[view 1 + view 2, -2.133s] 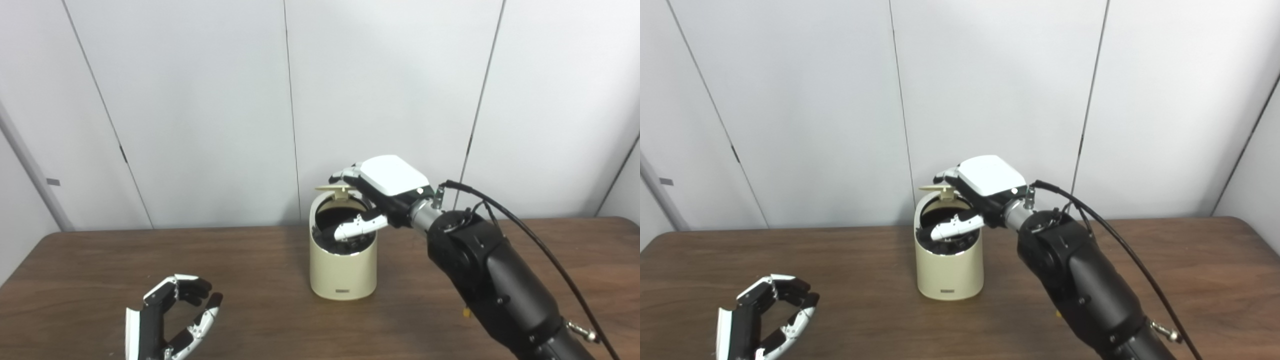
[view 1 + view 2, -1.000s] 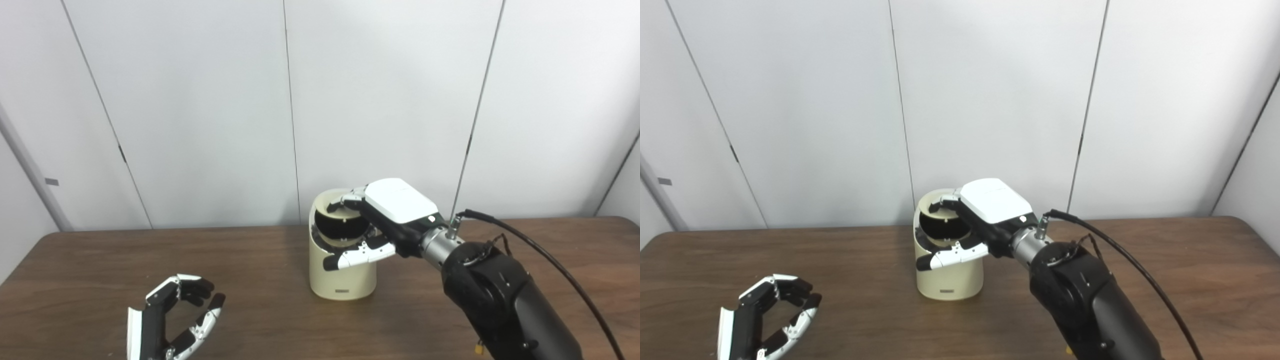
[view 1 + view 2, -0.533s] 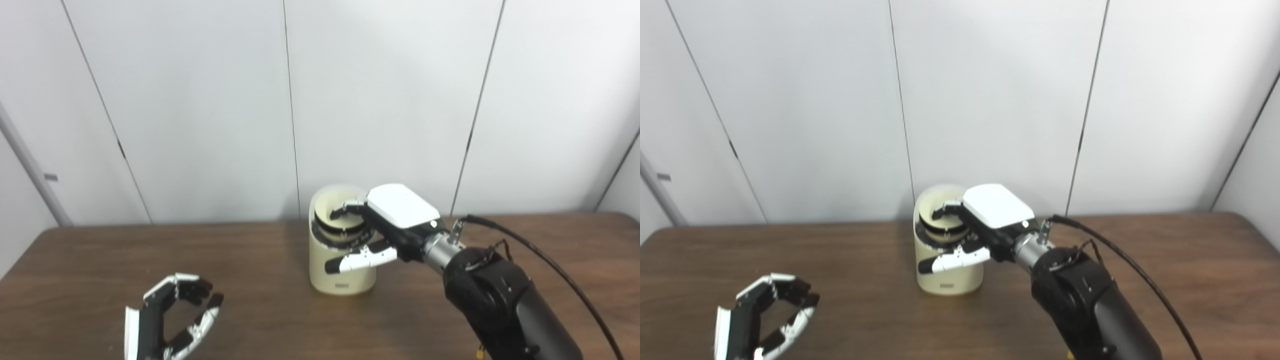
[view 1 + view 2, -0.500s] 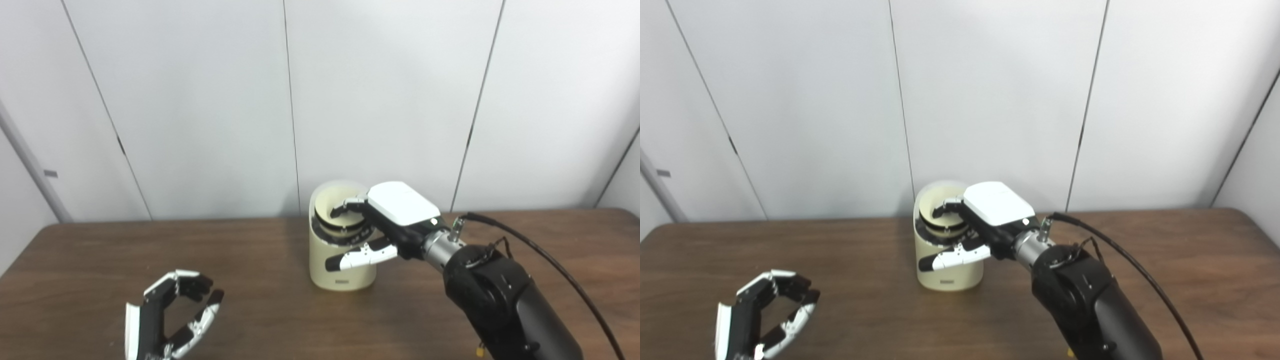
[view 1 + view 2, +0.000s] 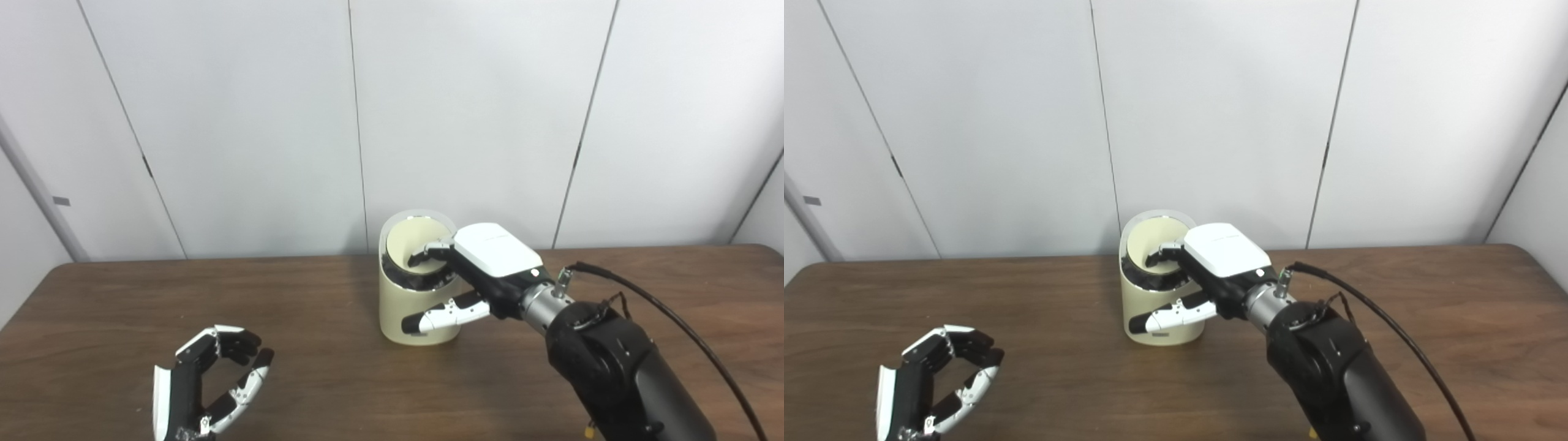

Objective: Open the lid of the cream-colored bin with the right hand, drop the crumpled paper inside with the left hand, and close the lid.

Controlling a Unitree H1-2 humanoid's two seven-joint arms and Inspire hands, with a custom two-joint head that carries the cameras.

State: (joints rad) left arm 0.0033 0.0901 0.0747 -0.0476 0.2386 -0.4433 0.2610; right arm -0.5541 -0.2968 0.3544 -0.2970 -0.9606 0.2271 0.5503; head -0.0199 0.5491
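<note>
A dark brown wooden desk carries a cream-colored bin standing upright near its far edge, about mid-width.

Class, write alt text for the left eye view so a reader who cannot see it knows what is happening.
The robot's right hand presses its fingers on the lid of a cream-colored bin on a brown table, thumb across the bin's front. The left hand waits near the front left, fingers curled apart, holding nothing. No crumpled paper is visible.
</note>
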